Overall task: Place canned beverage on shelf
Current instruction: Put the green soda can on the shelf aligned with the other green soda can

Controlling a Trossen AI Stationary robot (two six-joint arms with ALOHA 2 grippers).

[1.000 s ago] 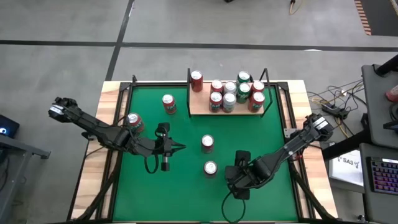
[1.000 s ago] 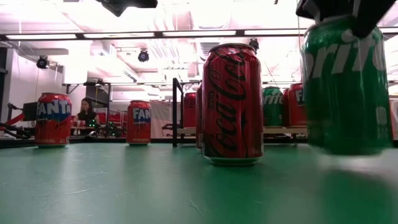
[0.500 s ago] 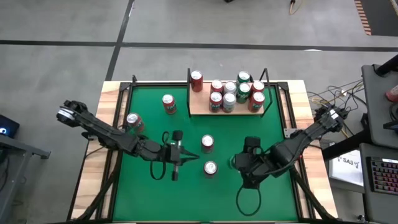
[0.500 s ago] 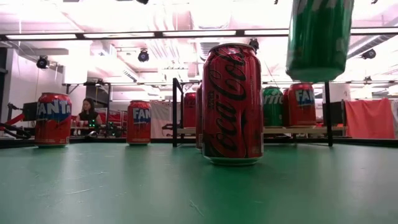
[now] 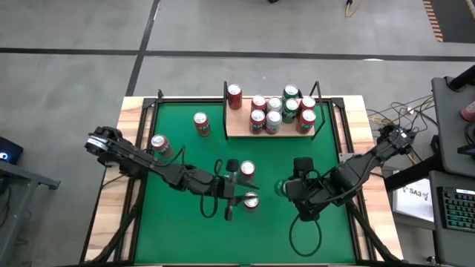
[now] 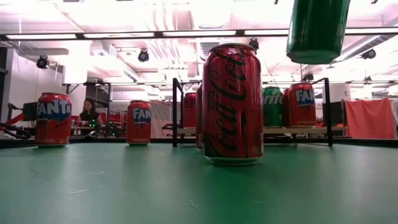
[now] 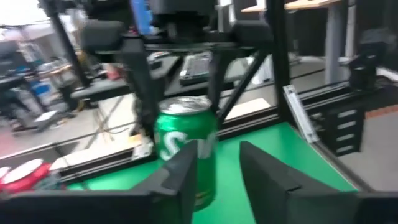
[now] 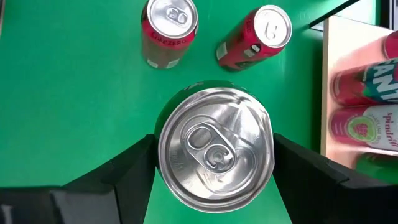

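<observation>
I am carrying a green aluminium drink can point(image 8: 214, 146), pinched at its sides by my right tool point(image 8: 214, 149) and lifted clear of the green felt desk point(image 5: 178, 141) a little right of its middle. The light tan wooden shelf with black uprights point(image 5: 236, 130) sits at the far edge, already crowded. Next I judge I must hold the can out for my left tool to take. My left tool point(image 5: 236, 187), near the desk's middle, is slightly parted around nothing.

Robotics lab: green felt table point(image 5: 185, 148) on a concrete floor, keyboard point(image 5: 454, 209) and cables point(image 5: 397, 119) at right, ceiling strip lights point(image 6: 199, 32), seated person point(image 6: 86, 113) beyond.
</observation>
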